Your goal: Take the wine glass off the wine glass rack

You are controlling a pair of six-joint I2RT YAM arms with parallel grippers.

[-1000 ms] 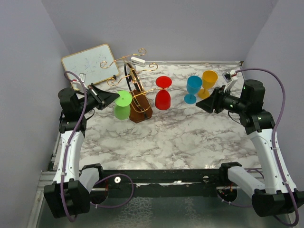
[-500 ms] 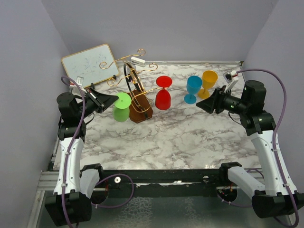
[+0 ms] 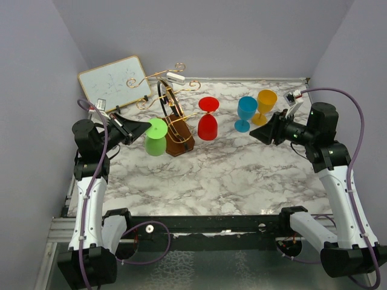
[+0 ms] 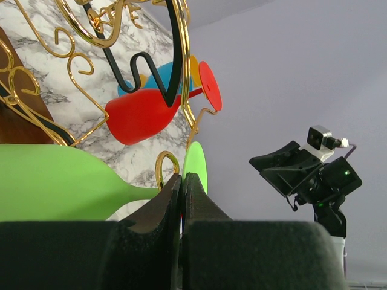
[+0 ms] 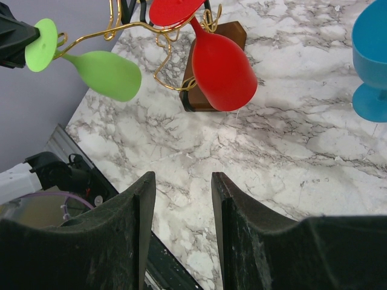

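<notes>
A gold wire wine glass rack point(image 3: 172, 115) stands on a brown wooden block at the back left of the marble table. A green wine glass point(image 3: 156, 138) hangs upside down on its left arm, and a red wine glass point(image 3: 207, 127) hangs on its right arm. My left gripper point(image 3: 145, 126) is shut, and its tips meet at the rim of the green glass's foot point(image 4: 196, 166). In the left wrist view the green bowl point(image 4: 54, 184) lies just left of my fingers. My right gripper point(image 5: 181, 178) hovers open over bare marble, apart from the red glass point(image 5: 224, 66).
A blue glass point(image 3: 246, 112) and a yellow glass point(image 3: 265, 103) stand upright at the back right, close to my right gripper point(image 3: 255, 133). A white board point(image 3: 113, 81) leans at the back left corner. Grey walls close in both sides.
My left arm has drawn back a little to the left, and the green glass's foot has shifted slightly with it. The right arm has not moved.
</notes>
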